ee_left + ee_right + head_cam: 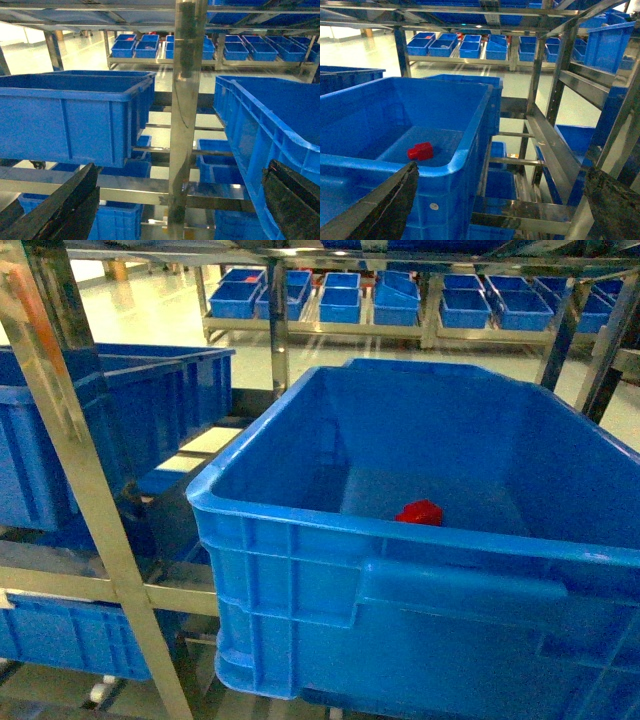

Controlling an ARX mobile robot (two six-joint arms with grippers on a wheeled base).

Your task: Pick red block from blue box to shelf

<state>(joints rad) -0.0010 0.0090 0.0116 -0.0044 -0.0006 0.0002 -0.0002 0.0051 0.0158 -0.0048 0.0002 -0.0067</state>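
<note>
Both grippers being held spread, nothing pinched: left gripper (175,200) facing shelf (186,125) upright, right gripper (500,200) outside blue box (420,570) near corner. Red block (419,512) lying on box floor, toward near wall. Reach-in stage judged; descent over rim required. No legible writing being shown.

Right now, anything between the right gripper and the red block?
Yes: the blue box's near wall. The red block lies on the box floor behind it; the right gripper, open, sits outside and below the rim.
</note>
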